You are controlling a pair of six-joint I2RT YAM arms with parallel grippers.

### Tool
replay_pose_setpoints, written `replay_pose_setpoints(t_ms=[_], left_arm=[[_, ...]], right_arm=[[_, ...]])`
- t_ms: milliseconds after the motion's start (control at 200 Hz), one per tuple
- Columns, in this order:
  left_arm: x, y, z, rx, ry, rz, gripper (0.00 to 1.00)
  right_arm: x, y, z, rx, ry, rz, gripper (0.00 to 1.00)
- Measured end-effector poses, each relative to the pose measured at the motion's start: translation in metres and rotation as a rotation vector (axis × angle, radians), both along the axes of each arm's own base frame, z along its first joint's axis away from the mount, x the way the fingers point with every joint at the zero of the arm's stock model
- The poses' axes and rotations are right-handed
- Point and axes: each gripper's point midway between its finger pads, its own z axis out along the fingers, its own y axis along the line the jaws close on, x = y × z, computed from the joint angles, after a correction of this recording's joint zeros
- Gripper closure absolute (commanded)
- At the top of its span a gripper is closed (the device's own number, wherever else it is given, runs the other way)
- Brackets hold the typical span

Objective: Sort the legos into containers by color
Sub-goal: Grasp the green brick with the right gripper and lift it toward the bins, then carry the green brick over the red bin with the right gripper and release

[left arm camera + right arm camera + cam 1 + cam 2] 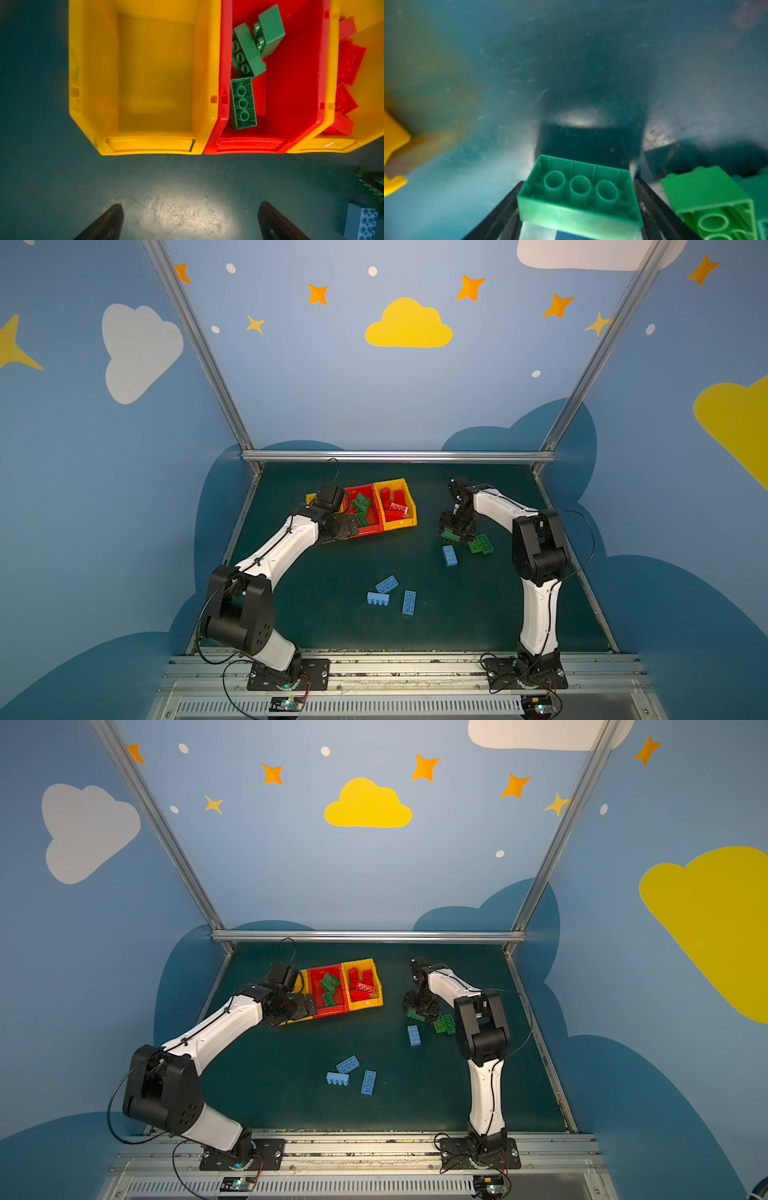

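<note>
- The right gripper [579,182] is low on the table [332,630], well apart from the row of bins [372,529]. Its jaws stand around a green brick [579,199].
- This brick lies on its side, with the hollow bottom turned to the wrist camera. The fingers therefore meet it at its two short ends and must stand wide. Both are very close to the plastic, but I cannot tell if they already press it.
- Just beside it lie two loose green bricks [481,544], touching each other. A single blue brick [449,555] lies a little nearer to the robot's base.
- The left gripper [190,207] hangs over bare table just in front of the left yellow bin [93,83]. Its jaws are fully apart and there is nothing between them. I think it waits there so that the way to the bins is free.
- The left yellow bin is empty. The red middle bin [301,62] holds three sorted green bricks [243,104], and the right yellow bin [401,524] holds the red bricks [392,506].
- In my judgement the held brick therefore belongs in the red middle bin, and the empty bin is kept for blue.
- A group of three blue bricks [386,584] lies near the middle of the table, not yet sorted.
- One risk is that the loose green bricks are so near one finger that a lift may push them.
</note>
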Motion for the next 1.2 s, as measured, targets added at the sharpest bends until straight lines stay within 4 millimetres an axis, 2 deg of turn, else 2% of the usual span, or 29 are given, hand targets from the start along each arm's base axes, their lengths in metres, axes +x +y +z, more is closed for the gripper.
replay_pose_setpoints(t_ms=[185, 365, 460, 566, 726, 841, 941, 1041, 1201], left_arm=[[-0.004, 0.004, -0.002, 0.002, 0.004, 0.008, 0.00], [-0.008, 0.006, 0.000, -0.001, -0.002, 0.013, 0.00], [-0.015, 0.009, 0.002, -0.003, -0.009, 0.021, 0.00], [-0.025, 0.013, 0.003, -0.008, -0.017, 0.032, 0.00], [-0.037, 0.021, 0.003, -0.010, -0.026, 0.059, 0.00], [-0.047, 0.029, 0.002, -0.002, -0.025, 0.076, 0.00], [-0.053, 0.034, 0.003, 0.004, -0.032, 0.090, 0.00], [-0.055, 0.039, 0.007, 0.009, -0.040, 0.104, 0.00], [-0.058, 0.043, 0.008, 0.019, -0.039, 0.114, 0.00]], right_arm=[[-0.003, -0.006, -0.001, -0.034, 0.011, 0.022, 0.46], [-0.008, -0.006, -0.001, -0.063, 0.021, 0.063, 0.50], [-0.010, 0.004, 0.005, -0.054, 0.020, 0.103, 0.50], [-0.005, 0.041, 0.025, 0.021, -0.036, 0.192, 0.50], [0.000, 0.128, 0.071, 0.204, -0.185, 0.378, 0.51], [-0.008, 0.182, 0.097, 0.345, -0.270, 0.503, 0.51], [-0.010, 0.212, 0.116, 0.435, -0.335, 0.581, 0.51], [-0.004, 0.232, 0.128, 0.503, -0.397, 0.633, 0.51], [0.006, 0.259, 0.123, 0.573, -0.444, 0.691, 0.51]])
